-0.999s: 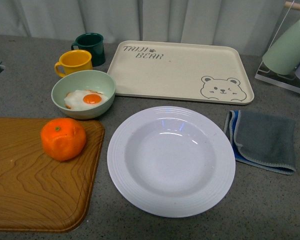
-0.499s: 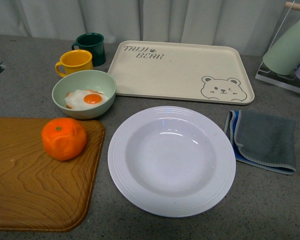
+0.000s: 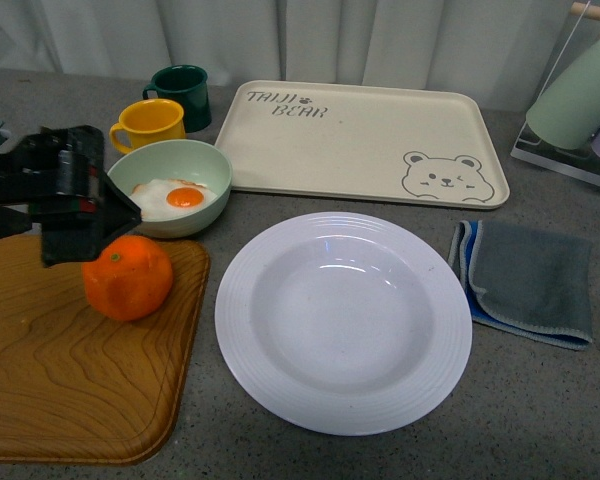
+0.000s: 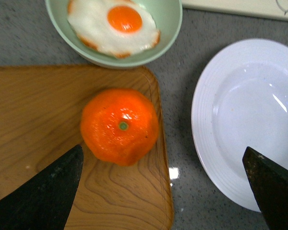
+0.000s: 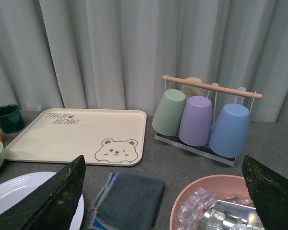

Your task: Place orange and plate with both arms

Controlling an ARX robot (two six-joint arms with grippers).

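Table (image 3: 540, 420): grey, speckled.

Board (image 3: 60, 380): wood, front left.

Bear tray (image 3: 360, 140): cream, at the rear centre. The task names no target, but this looks the likely one.

Plate (image 3: 343, 322): white and deep, flat on the table at centre. It sits in front of the bear tray, between board and cloth (image 3: 530, 280). Nothing is touching it.

Bowl (image 3: 215, 165): pale green with an egg (image 3: 175, 198) in it, just behind the board's right rear corner.

Orange (image 3: 127, 277): on the board near that corner, stem dot up. It is just in front of the bowl and left of the plate.

Left gripper (image 4: 162, 147): jaws wide apart and holding nothing. It hovers above and just behind the orange without contact. In the wrist view the orange lies closer to one finger than the other.

Right gripper (image 5: 163, 157): jaws wide apart and holding nothing. It is held high and faces the rear of the table, with only the plate's edge in its view. It is out of the front view.

Step, as judged: the left arm is on approach to the orange, and the right arm has not started on the plate.

Next:
- The left arm should centre the orange between its jaws, drop, and close gently, since a round fruit may roll.
- The right arm must come down to the plate's near rim and pinch the edge, since the plate lies flat.
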